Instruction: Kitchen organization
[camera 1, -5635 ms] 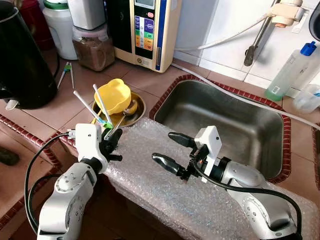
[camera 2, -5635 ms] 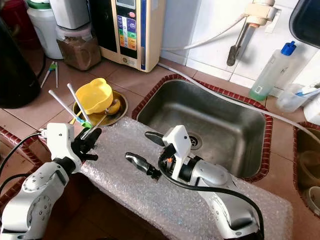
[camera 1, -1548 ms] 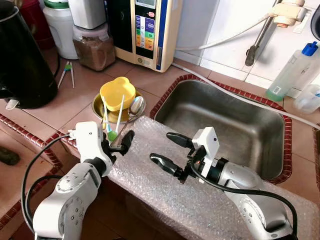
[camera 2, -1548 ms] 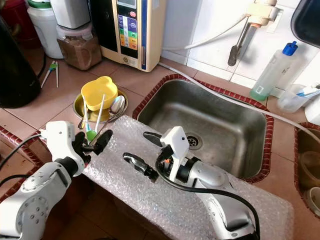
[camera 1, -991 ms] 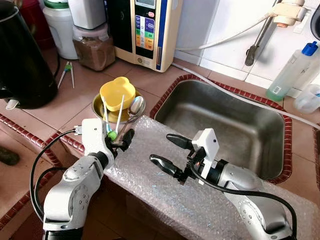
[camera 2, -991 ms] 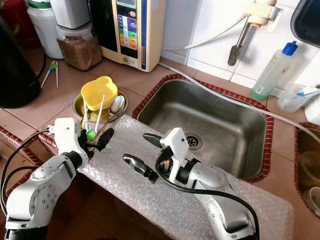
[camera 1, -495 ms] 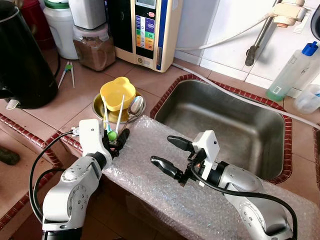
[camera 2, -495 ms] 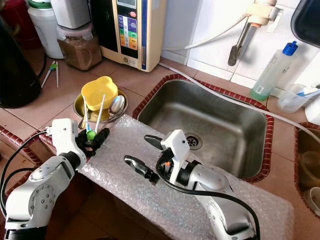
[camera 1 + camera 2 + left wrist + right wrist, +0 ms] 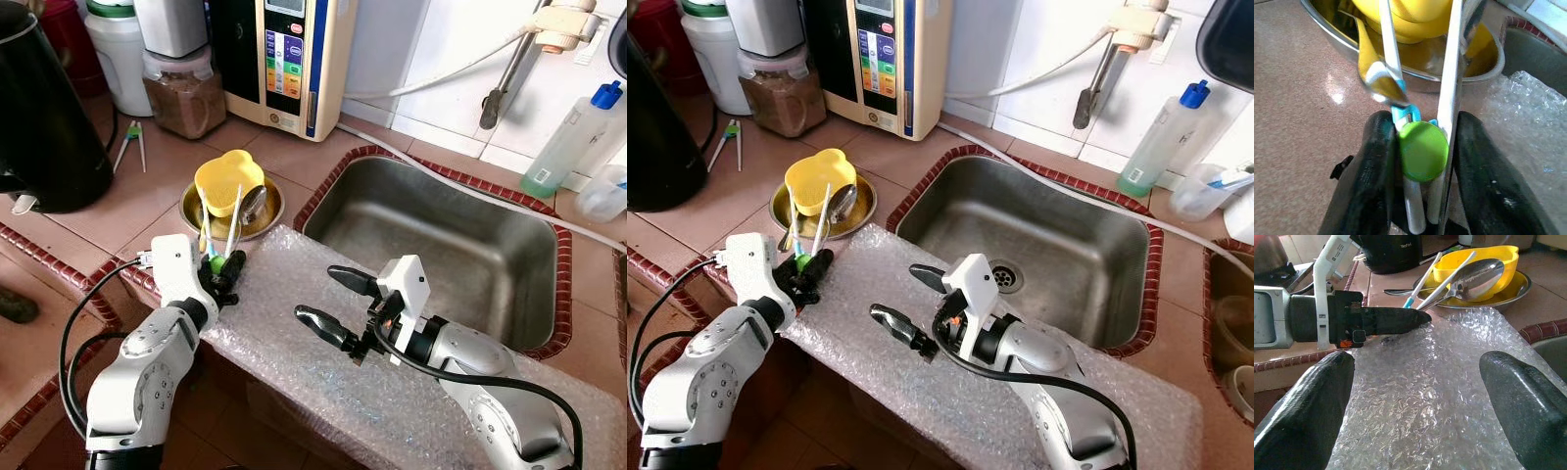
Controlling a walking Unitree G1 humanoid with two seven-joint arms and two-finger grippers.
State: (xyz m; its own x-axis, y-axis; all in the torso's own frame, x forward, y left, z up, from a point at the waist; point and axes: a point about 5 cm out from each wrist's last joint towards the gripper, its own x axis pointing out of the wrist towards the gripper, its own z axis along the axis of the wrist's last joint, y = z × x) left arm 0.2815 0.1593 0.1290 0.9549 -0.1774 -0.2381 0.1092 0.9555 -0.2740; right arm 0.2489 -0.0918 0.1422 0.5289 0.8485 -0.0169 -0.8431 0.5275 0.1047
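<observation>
I am holding a pair of white chopsticks [image 9: 1452,73] joined by a green cap [image 9: 1422,151], and they are lying with their far ends over the rim of a metal dish [image 9: 268,211] on the tiled surface [image 9: 118,211]. My left claw [image 9: 223,278] is clenching them at the green cap, one black finger [image 9: 1367,176] pressing on each side. A yellow bowl [image 9: 227,182] is sitting in the dish, and the chopsticks are leaning across beside a metal spoon that my left claw is holding with them.

The left claw is hovering at the left edge of a sheet of bubble wrap [image 9: 323,382] that is covering the front of the surface. My right claw [image 9: 339,303] is hanging above the middle of that sheet, fingers spread wide and gripping nothing, pointing toward the left claw.

Just behind the wrap the steel sink [image 9: 431,245] is sitting in the surface. Farther back I am seeing a black kettle [image 9: 39,108], a water purifier [image 9: 284,59], a jar of brown powder [image 9: 183,93] and a soap bottle [image 9: 573,137].
</observation>
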